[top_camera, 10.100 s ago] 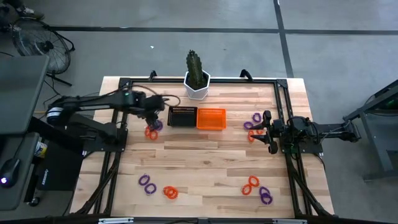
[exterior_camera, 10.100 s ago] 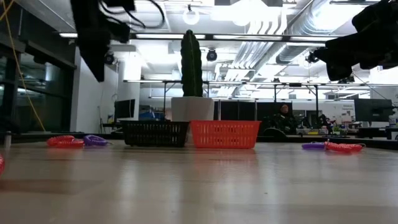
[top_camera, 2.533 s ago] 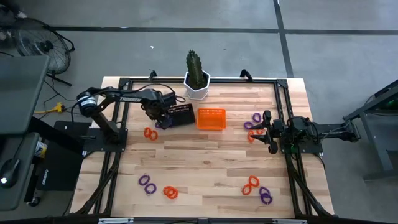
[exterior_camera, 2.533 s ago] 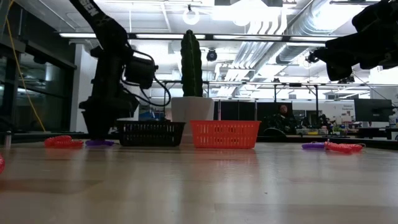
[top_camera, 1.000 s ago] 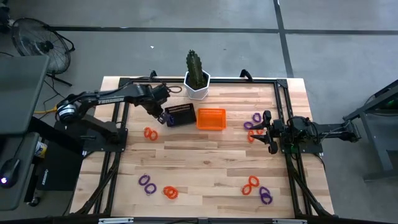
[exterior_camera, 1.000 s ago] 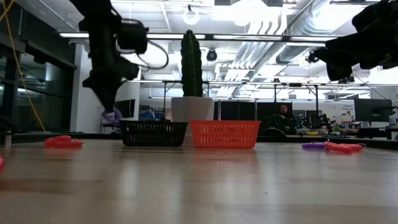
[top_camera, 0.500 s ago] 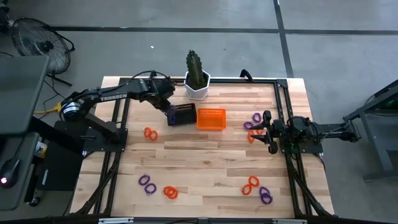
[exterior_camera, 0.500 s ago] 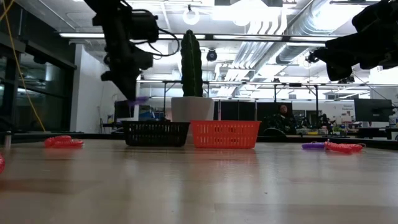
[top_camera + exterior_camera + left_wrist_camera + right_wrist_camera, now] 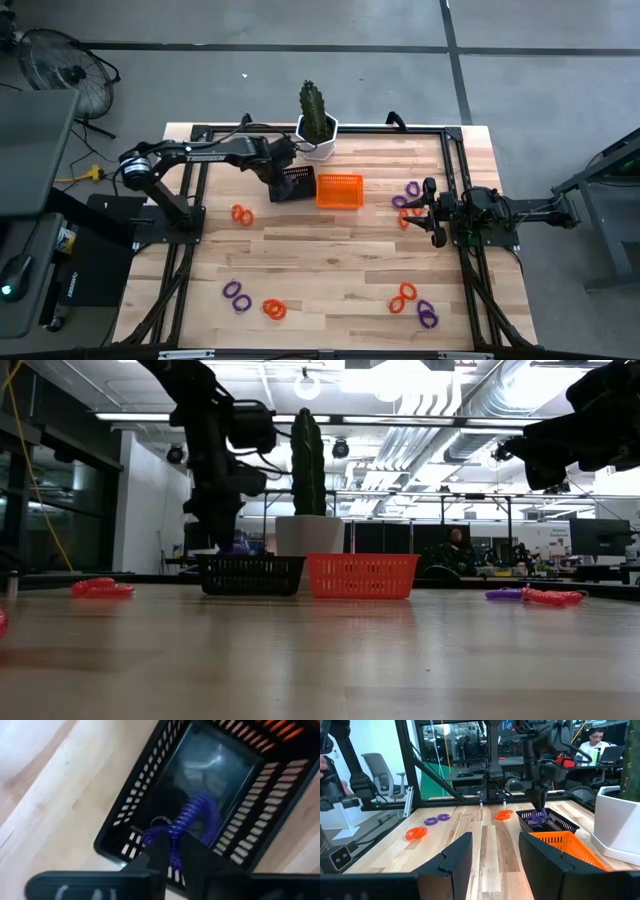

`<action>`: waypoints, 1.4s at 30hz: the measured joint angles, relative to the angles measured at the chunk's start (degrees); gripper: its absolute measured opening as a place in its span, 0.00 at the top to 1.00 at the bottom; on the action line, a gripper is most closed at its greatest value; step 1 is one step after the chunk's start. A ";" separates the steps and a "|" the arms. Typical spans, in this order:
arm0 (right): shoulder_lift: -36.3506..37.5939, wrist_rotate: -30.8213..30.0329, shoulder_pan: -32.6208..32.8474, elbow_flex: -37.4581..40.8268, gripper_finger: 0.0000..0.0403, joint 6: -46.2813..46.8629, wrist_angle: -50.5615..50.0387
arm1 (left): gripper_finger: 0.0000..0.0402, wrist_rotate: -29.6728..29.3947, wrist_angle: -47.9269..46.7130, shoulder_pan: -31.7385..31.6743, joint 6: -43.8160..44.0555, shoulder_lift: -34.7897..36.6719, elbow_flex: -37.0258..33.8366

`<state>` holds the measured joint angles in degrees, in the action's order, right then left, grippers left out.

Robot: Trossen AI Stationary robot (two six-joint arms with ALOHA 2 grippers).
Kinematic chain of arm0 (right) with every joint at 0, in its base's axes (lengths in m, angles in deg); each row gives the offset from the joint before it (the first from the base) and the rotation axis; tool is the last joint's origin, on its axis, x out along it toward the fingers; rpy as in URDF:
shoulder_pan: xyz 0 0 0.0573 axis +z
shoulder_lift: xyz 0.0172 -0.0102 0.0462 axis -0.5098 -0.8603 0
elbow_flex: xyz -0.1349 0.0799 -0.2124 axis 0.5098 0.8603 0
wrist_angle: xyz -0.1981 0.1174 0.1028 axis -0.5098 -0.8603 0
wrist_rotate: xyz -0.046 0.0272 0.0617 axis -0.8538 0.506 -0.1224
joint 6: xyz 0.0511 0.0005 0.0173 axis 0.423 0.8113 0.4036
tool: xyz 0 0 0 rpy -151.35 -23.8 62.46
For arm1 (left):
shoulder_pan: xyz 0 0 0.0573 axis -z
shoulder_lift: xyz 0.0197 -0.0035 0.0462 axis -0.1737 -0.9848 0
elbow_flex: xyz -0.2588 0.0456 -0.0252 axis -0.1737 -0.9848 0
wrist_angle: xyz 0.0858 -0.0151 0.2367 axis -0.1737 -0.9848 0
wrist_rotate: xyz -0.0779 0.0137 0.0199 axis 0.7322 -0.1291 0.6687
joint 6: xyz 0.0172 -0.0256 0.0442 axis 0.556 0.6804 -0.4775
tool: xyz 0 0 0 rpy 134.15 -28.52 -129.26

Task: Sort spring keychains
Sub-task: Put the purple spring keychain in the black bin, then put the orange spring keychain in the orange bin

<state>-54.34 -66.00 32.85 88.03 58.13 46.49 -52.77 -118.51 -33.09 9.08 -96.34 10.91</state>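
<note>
My left gripper (image 9: 284,176) is over the black mesh basket (image 9: 293,186) and is shut on a purple spring keychain (image 9: 196,813). In the low view the keychain (image 9: 236,548) shows at the basket's rim (image 9: 250,560). The orange mesh basket (image 9: 340,190) stands beside the black one on its right. My right gripper (image 9: 433,214) waits open and empty at the table's right side. Loose keychains lie flat on the table: two orange ones (image 9: 241,213) at the left, purple (image 9: 236,293) and orange (image 9: 273,309) at the near left. My left gripper pinches the purple keychain's coil (image 9: 169,827) between its two fingers, at one side of the loop. The fingers come from above, pointing down. The rest of the loop hangs below them inside the black basket's opening (image 9: 210,765); whether it touches the floor, I cannot tell.
More keychains lie near my right gripper (image 9: 409,190) and at the near right (image 9: 415,303). A white pot with a cactus (image 9: 317,135) stands just beyond the baskets at the far edge. A dark frame (image 9: 455,160) runs around the table. Bare wood lies in the middle (image 9: 340,255).
My left gripper has carried the purple keychain toward the table's right, from beside the black basket's left end to over the basket. It first rose, then came down, so the keychain now hangs at the rim.
</note>
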 joint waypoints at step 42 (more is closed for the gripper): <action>0.00 0.00 -0.02 0.02 0.61 0.00 0.02 | 0.70 0.66 -12.48 5.10 41.34 20.10 -18.44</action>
<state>-54.34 -66.00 32.83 88.05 58.14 46.51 -52.11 -130.99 -27.99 50.42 -76.24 -7.53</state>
